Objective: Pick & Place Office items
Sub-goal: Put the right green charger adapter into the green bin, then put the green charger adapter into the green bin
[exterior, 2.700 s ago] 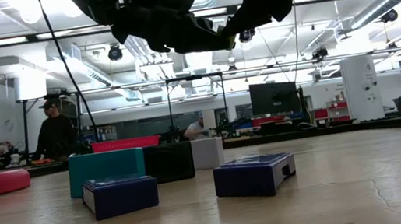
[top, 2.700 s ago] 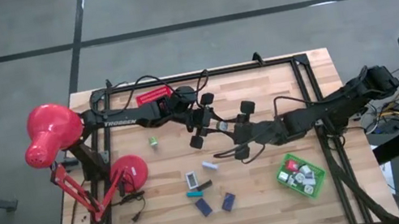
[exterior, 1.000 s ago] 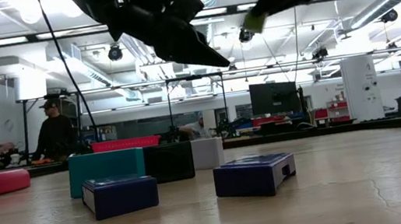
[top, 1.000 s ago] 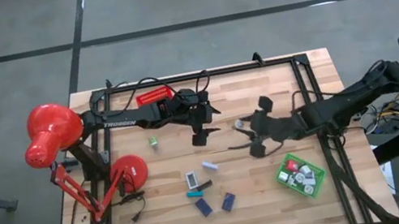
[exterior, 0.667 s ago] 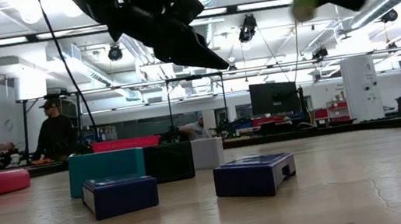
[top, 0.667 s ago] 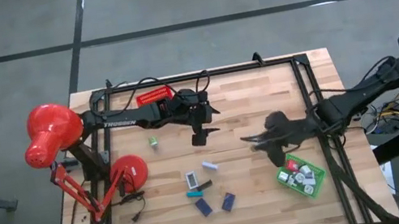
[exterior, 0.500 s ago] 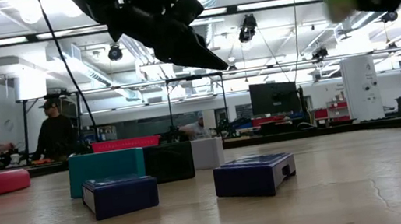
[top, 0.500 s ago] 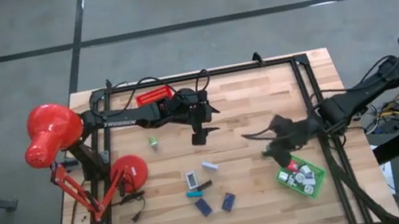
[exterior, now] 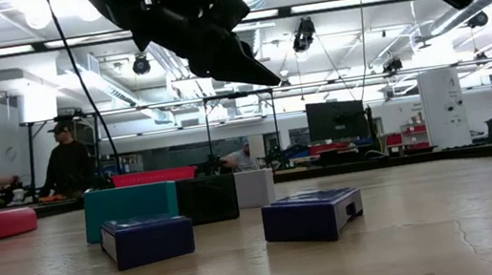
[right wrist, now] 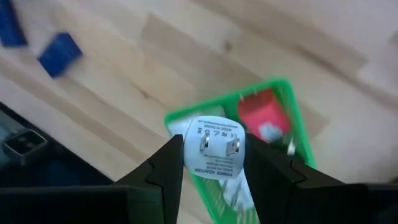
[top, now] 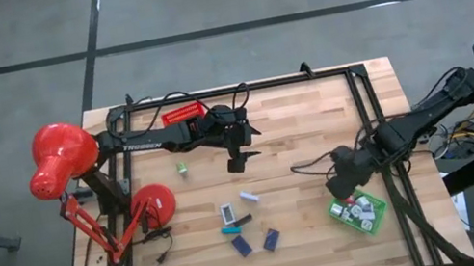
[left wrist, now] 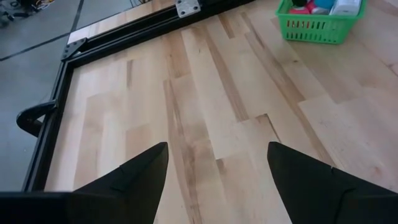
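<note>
Navy blocks (top: pixel 241 246): two I count on the table.
Teal block (top: pixel 229 215): one.
White block (top: pixel 248 196): one.
Green trays (top: pixel 377 217): one.
Red trays (top: pixel 183 114): one.
Red desk lamps (top: pixel 61 159): one.
My arms: two.

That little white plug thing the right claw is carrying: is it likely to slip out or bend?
Probably not bend: the white adapter looks like a hard moulded block with two metal prongs. It may be smooth plastic, so a slip is possible, but the right gripper pinches its flat sides squarely. Dropped over the green tray, it should land flat rather than roll.
</note>
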You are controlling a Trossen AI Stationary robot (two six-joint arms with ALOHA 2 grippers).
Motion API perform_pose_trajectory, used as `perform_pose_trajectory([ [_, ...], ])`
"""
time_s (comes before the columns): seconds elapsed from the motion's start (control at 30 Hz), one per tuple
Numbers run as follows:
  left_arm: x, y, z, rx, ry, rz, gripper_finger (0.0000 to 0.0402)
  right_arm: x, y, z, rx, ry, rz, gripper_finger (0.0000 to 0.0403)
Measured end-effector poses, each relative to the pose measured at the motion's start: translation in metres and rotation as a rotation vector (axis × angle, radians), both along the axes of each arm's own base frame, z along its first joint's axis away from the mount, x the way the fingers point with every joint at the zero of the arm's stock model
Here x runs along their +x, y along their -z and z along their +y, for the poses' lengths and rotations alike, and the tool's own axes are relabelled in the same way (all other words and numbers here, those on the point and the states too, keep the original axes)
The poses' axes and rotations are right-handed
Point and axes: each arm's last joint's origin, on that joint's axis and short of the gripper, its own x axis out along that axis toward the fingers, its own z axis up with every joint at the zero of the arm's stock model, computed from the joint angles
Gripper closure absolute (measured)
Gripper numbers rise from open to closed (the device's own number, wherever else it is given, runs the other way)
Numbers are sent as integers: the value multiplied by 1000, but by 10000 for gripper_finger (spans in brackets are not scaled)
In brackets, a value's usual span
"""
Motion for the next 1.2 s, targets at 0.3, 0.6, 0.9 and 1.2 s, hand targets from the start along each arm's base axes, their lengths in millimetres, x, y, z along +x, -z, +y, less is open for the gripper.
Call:
perform_pose_trajectory([
  [0.3,0,0,0,2,1,-1,122,8,25,14,-27,-32,207,266],
  [0.6,0,0,0,-1,-1,-1,122,18,43,20,-46,-50,290,263],
  [0.9,0,0,0,0,-1,-1,122,19,46,20,-38,-54,306,207],
  [1.2,0,0,0,0,-2,-1,122,19,45,20,-44,-53,299,166],
])
